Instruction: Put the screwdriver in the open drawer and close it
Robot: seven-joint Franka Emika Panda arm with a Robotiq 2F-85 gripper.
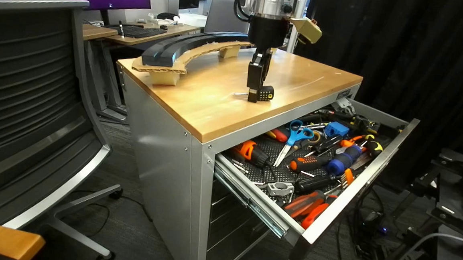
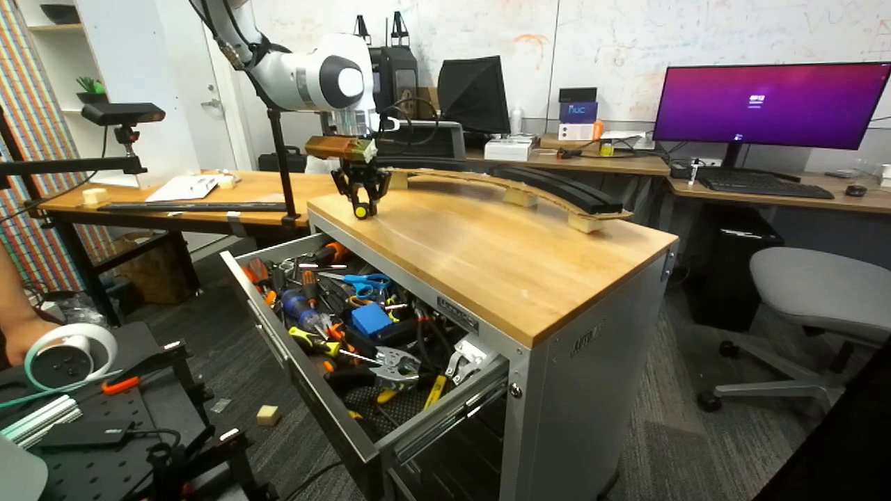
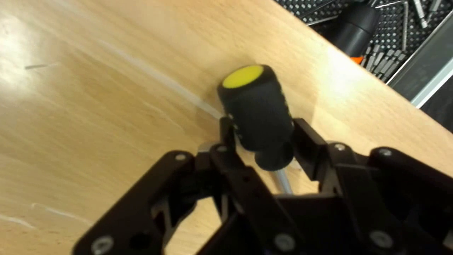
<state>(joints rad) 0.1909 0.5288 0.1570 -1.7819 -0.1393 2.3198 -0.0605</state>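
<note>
The screwdriver (image 3: 256, 102) has a stubby black handle with a yellow end cap and a thin pale shaft. It is at the wooden cabinet top, seen also in both exterior views (image 1: 266, 93) (image 2: 360, 212). My gripper (image 3: 262, 132) points down with its fingers on both sides of the handle, still closing on it; it shows in both exterior views (image 1: 254, 96) (image 2: 365, 207). I cannot tell whether the screwdriver is lifted. The open drawer (image 1: 356, 185) is pulled far out below the top's front edge and full of tools; it shows in an exterior view too (image 2: 299, 353).
A curved black rail (image 1: 204, 44) on cardboard and foam blocks stands along the back of the cabinet top (image 1: 216, 113). In the drawer lie blue scissors (image 1: 291, 137) and several handled tools. A chair (image 1: 35, 114) stands beside the cabinet. A person's hand (image 2: 24, 337) holds a controller.
</note>
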